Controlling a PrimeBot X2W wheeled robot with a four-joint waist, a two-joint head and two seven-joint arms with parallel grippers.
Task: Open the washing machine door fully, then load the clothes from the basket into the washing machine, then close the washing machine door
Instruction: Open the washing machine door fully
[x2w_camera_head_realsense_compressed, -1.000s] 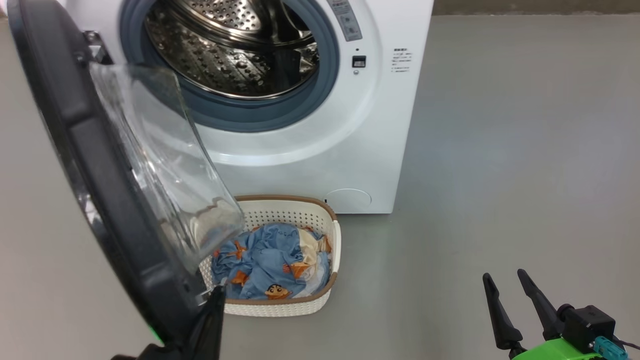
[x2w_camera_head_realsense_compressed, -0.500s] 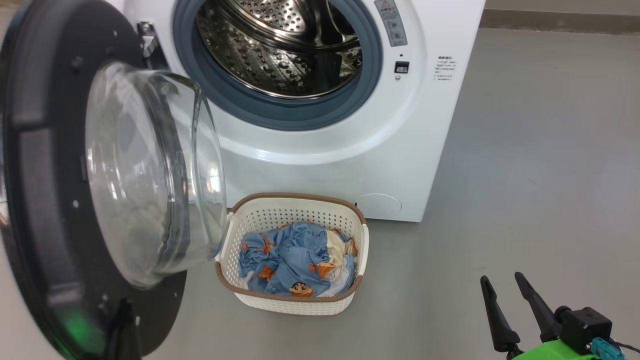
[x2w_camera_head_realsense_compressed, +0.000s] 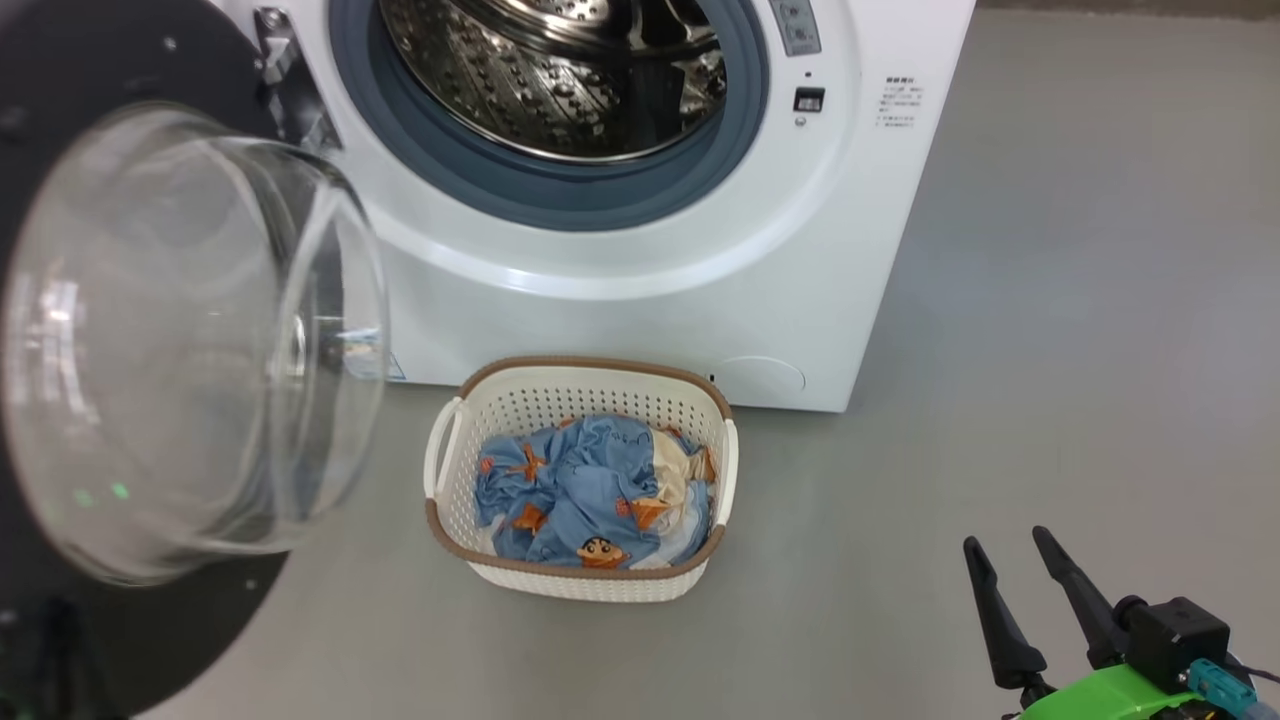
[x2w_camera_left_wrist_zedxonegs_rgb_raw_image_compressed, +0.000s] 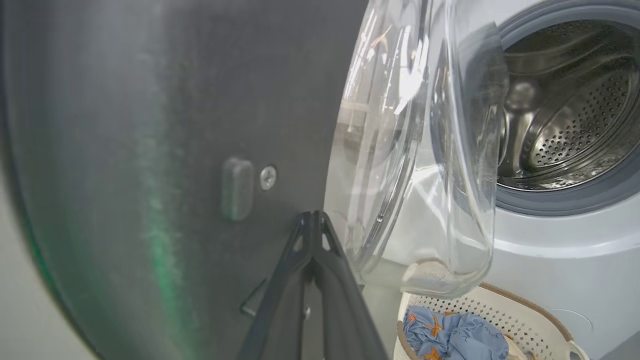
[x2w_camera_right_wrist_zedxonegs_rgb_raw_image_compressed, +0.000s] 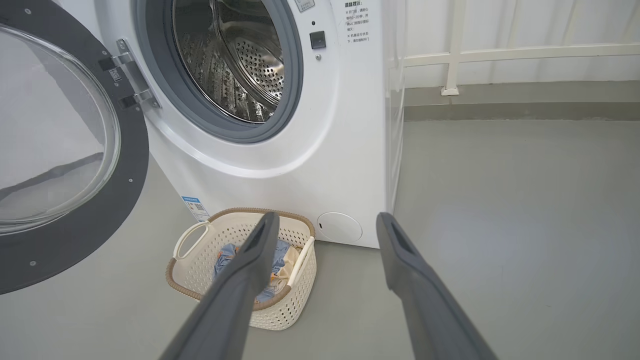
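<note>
The washing machine stands with its steel drum exposed. The washing machine door hangs swung far out to the left, its glass bowl facing me and its black rim around it. My left gripper is shut with nothing in it, its tips lying against the door's black inner face beside the glass. The basket sits on the floor in front of the machine, holding the blue clothes. My right gripper hovers open at the lower right, well away from the basket.
Grey floor spreads to the right of the machine. A white railing and curtain run along the back wall. The open door overhangs the floor left of the basket.
The door has swung further open to the left, with my left gripper against it. The head camera has shifted too. My right gripper has stayed where it was.
</note>
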